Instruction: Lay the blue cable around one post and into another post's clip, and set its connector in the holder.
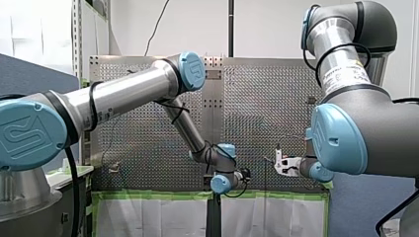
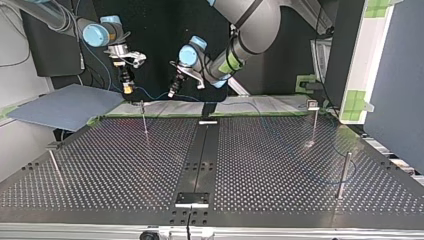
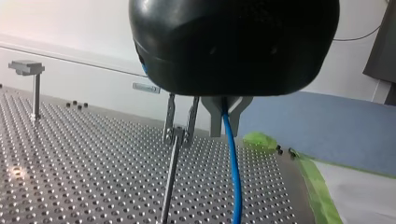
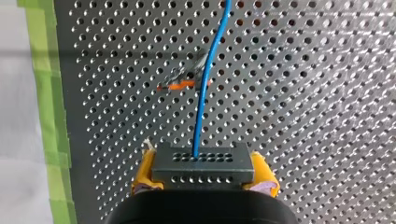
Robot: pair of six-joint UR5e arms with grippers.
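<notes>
Fig.: the blue cable (image 3: 232, 168) spans betw. both hands, above the panel (image 3: 93, 158) edge farthest from the top view's camera. Its connector (image 4: 203, 163) is clamped betw. the yellow pads (image 4: 142, 173) of my right hand (image 4: 203, 171), w/ the cable leaving the block's face straight ahead. My left hand (image 3: 225, 116) has its metal fingers closed about the cable farther along, just beside the two-pronged clip (image 3: 180, 120) on top of a thin post (image 3: 169, 182). The cable is not yet in the clip.

Step, as judged: seat the span in this clip. To do it well:
- hold the span taut;
- line it up w/ the slot betw. the prongs;
- lower it in w/o bending the post;
- avoid twist at the connector.

Pose: both wrists hang low near this post. My left arm reaches past centre, and my right hand points at the perforated panel.
</notes>
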